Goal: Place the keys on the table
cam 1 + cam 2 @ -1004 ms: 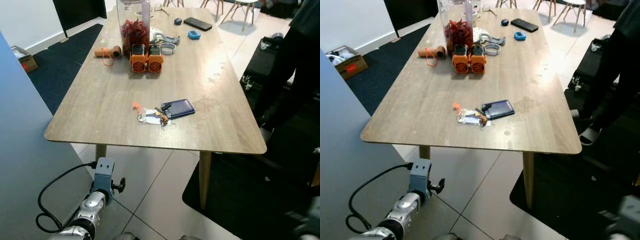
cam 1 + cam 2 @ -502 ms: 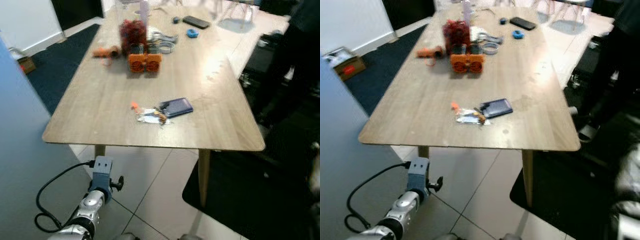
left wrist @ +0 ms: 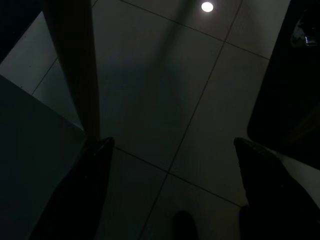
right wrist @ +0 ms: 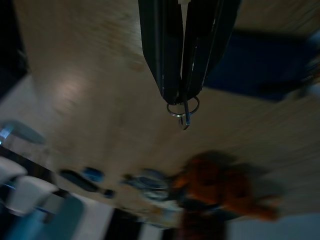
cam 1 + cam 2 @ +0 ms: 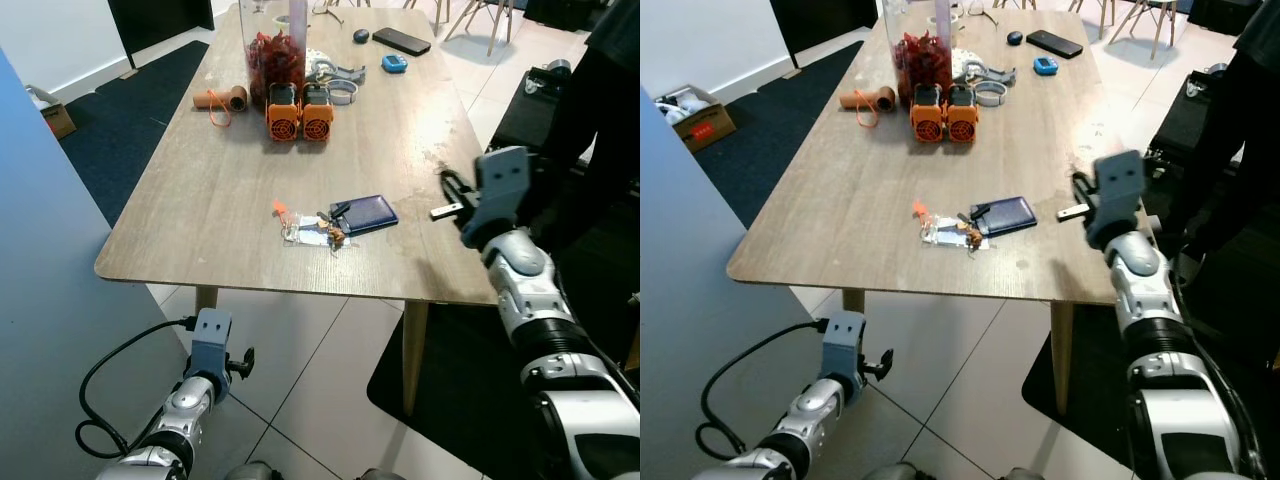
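My right gripper (image 4: pixel 183 95) is shut on a small metal key ring (image 4: pixel 183 111) that pokes out below its fingertips. In the left eye view this gripper (image 5: pixel 446 186) is raised over the right part of the wooden table (image 5: pixel 220 190), its fingers pointing across the top. On the table near the front edge, left of the gripper, lies a bunch of keys with tags (image 5: pixel 312 231), touching a dark blue wallet (image 5: pixel 366 213). My left arm (image 5: pixel 207 352) hangs idle below the table's front left corner; its gripper (image 3: pixel 172 145) is open over the dim tiled floor.
Further back on the table stand two orange blocks (image 5: pixel 300 111), a jar of red things (image 5: pixel 272 55), a cardboard roll (image 5: pixel 220 98), a phone (image 5: pixel 401 41) and small items. A person in dark clothes (image 5: pixel 600 110) stands at the right. A table leg (image 5: pixel 414 345) is below.
My right arm has come up from the lower right and now stands over the table's right edge. The camera shifted a little; the things on the table have not moved.
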`<state>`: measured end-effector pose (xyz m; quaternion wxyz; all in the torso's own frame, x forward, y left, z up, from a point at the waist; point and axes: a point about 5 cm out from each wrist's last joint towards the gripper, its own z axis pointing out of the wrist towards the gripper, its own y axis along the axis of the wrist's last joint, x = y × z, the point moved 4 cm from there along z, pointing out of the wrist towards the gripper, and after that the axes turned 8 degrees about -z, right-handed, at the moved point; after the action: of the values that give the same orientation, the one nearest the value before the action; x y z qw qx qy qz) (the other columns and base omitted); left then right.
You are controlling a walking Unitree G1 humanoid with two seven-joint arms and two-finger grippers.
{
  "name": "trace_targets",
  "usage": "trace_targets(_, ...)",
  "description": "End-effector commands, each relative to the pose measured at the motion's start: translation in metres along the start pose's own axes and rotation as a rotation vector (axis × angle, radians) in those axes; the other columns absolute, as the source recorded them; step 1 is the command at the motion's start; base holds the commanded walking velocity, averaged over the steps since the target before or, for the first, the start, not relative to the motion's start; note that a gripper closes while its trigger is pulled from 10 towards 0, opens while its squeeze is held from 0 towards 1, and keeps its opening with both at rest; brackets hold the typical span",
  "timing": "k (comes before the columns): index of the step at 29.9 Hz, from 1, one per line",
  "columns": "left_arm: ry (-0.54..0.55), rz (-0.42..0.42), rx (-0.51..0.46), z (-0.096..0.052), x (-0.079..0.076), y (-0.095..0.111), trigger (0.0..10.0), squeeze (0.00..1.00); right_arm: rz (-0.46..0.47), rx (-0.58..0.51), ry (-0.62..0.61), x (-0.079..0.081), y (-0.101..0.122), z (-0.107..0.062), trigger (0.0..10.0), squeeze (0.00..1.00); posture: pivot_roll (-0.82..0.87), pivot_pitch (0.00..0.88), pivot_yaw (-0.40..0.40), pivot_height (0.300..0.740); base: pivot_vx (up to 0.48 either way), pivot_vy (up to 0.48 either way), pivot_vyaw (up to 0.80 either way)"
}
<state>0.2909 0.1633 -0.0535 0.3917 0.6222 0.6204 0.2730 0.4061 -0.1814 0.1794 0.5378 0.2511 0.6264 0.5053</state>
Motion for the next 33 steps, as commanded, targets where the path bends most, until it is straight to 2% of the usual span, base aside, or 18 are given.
trace_targets(1,-0.004,0.011,0.011,-0.003,0.002,-0.006,10.0,0.0,-0.02,0.026,0.061,0.01,-0.005,-0.003,10.0,0.0,0.02,0.067,0.002,0.74,0.0,0.0,0.0)
trace_targets(12,-0.016,0.015,0.016,-0.003,0.001,-0.007,10.0,0.0,-0.057,0.077,0.213,0.034,-0.016,-0.016,10.0,0.0,0.02,0.069,0.009,0.74,0.0,0.0,0.0)
trace_targets(24,-0.024,0.017,0.016,-0.002,-0.001,-0.006,10.0,0.0,-0.075,0.109,0.258,0.039,-0.017,-0.021,10.0,0.0,0.02,0.059,0.008,0.74,0.0,0.0,0.0)
trace_targets(25,-0.025,0.016,0.015,-0.002,-0.001,-0.006,10.0,0.0,-0.076,0.112,0.261,0.039,-0.017,-0.021,10.0,0.03,0.02,0.06,0.006,0.74,0.0,0.0,0.0)
trace_targets(26,-0.027,0.014,0.014,-0.002,-0.002,-0.006,10.0,0.0,-0.076,0.116,0.265,0.04,-0.018,-0.022,10.0,0.72,0.02,0.057,0.005,0.74,0.0,0.0,0.0)
trace_targets(27,-0.029,0.013,0.013,-0.002,-0.002,-0.006,10.0,0.0,-0.077,0.12,0.269,0.04,-0.018,-0.023,10.0,1.0,0.02,0.057,0.006,0.74,0.0,0.0,0.0)
trace_targets(33,-0.03,0.012,0.014,-0.002,-0.002,-0.007,10.0,0.0,-0.105,0.124,0.258,0.038,-0.018,-0.023,10.0,1.0,0.02,0.056,0.005,0.74,0.0,0.0,0.0)
